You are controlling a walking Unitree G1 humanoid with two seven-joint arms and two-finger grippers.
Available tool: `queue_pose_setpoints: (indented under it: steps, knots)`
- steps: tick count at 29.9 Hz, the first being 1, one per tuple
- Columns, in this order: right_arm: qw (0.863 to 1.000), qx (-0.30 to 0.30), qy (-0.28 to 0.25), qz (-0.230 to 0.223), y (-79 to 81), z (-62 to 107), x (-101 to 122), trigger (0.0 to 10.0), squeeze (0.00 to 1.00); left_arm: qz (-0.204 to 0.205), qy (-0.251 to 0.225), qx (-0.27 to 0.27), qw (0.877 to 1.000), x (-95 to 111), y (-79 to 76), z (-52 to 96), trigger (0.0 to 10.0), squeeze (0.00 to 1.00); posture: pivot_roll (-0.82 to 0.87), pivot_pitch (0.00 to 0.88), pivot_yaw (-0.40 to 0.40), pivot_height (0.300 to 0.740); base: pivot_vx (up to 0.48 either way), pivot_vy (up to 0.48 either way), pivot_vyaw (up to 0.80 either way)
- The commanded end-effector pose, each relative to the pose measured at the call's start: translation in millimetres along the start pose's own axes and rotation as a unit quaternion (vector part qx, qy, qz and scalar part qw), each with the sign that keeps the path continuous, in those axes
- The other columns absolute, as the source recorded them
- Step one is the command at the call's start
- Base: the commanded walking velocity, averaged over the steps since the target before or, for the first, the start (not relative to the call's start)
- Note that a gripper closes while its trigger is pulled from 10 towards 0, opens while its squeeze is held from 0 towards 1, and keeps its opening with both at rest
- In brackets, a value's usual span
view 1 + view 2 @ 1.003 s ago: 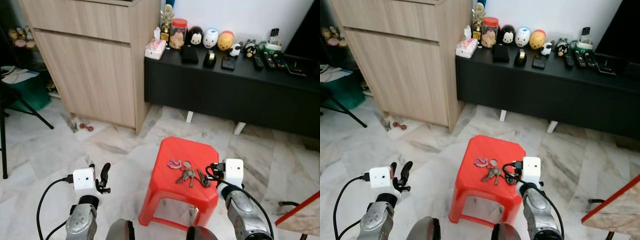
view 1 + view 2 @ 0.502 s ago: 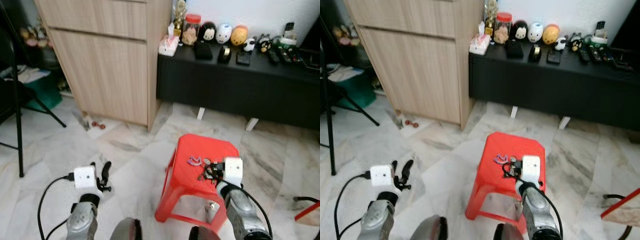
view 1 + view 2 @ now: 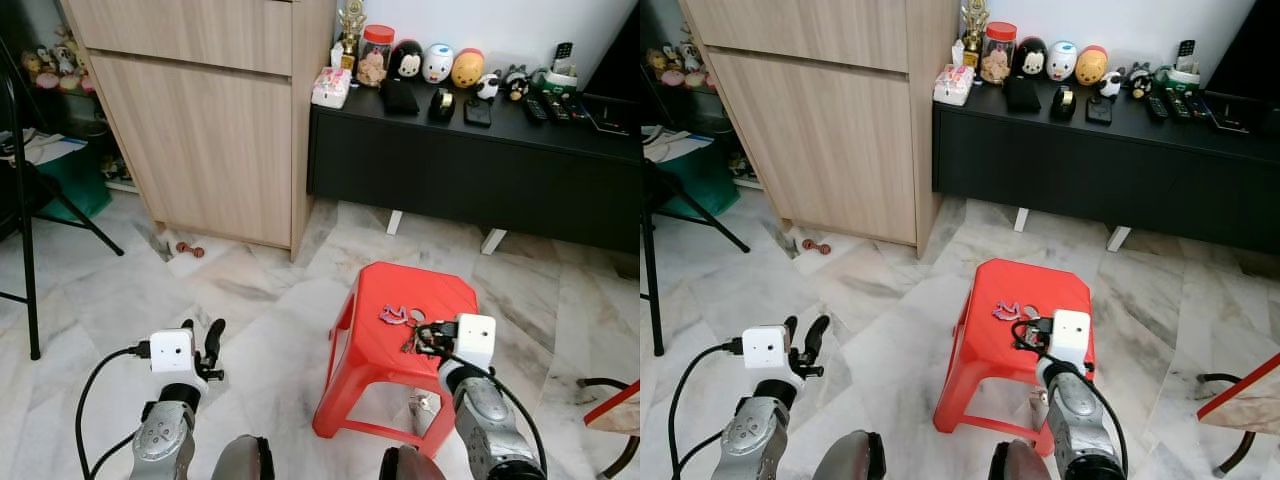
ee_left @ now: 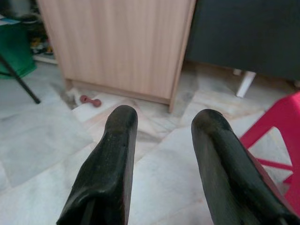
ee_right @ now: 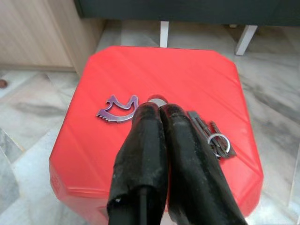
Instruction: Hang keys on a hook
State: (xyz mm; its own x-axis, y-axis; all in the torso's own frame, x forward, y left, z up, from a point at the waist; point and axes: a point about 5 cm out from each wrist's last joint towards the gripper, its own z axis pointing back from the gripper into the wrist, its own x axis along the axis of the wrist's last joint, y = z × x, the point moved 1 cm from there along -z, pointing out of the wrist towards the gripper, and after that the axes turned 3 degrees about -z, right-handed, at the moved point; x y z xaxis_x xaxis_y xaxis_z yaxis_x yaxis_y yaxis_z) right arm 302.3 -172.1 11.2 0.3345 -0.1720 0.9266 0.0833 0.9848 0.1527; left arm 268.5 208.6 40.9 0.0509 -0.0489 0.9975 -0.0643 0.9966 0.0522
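At the far left a black folding chair leg stands on the pale marble floor, beside a tall light-wood cabinet with a small red dumbbell-shaped object at its foot. The left gripper hangs low over the floor, its jaws spread wide with nothing between them. Right of it stands a red plastic stool, and on its seat lies the bunch of metal keys on a ring with a purple crown-shaped key tag. The right gripper is down at the keys with its jaws pressed together, tips at the ring by the tag. Behind, a long black low table carries round cartoon figurines and remote controls.
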Motion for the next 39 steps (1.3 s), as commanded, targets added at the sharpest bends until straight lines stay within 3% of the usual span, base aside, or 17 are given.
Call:
queue_pose_setpoints:
  steps: [1, 9, 39]
  knots:
    - [1.0, -0.011, 0.0, -0.003, -7.6, 0.4, 0.6, 10.0, 0.0, -0.001, 0.002, -0.009, 1.0, 0.6, -4.5, -1.1, 10.0, 0.0, 0.15, 0.069, -0.086, 0.636, 0.0, 0.0, -0.67]
    - [1.0, -0.005, -0.014, 0.0, -4.3, 0.6, 3.5, 10.0, 0.0, -0.003, -0.001, -0.01, 1.0, 1.9, -5.0, -1.5, 10.0, 0.0, 0.15, 0.068, -0.087, 0.636, 0.0, 0.0, -0.07]
    - [1.0, -0.005, -0.012, 0.003, -4.4, 0.6, 2.9, 10.0, 0.0, -0.006, -0.005, -0.012, 1.0, 3.6, -4.3, -2.5, 10.0, 0.0, 0.15, 0.066, -0.088, 0.636, 0.291, 0.0, 0.0]
